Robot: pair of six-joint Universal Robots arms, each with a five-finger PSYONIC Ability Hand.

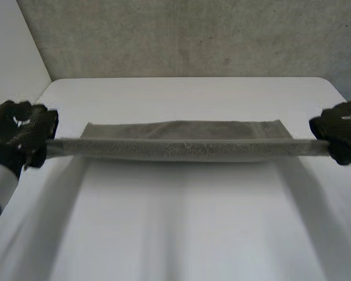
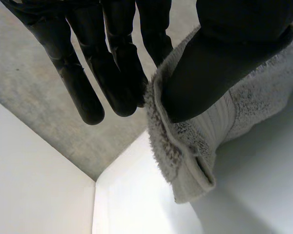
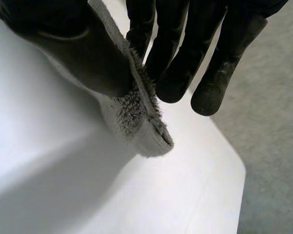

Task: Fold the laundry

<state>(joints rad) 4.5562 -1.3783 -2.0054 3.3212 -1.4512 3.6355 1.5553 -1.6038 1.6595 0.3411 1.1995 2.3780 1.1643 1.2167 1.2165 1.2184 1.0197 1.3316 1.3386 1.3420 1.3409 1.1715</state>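
A grey towel (image 1: 187, 140) hangs stretched taut above the white table (image 1: 187, 222), its near edge level between my two hands and its far part sagging toward the tabletop. My left hand (image 1: 20, 132) pinches the towel's left corner (image 2: 185, 146) between thumb and fingers (image 2: 122, 83). My right hand (image 1: 342, 134) pinches the right corner (image 3: 141, 122) the same way, thumb against fingers (image 3: 171, 73). Both corners stick out past the thumbs.
The table's far edge meets a grey concrete floor (image 1: 187, 35). A pale wall (image 1: 6, 47) stands at the left. The table's right edge (image 3: 234, 195) lies just beyond my right hand.
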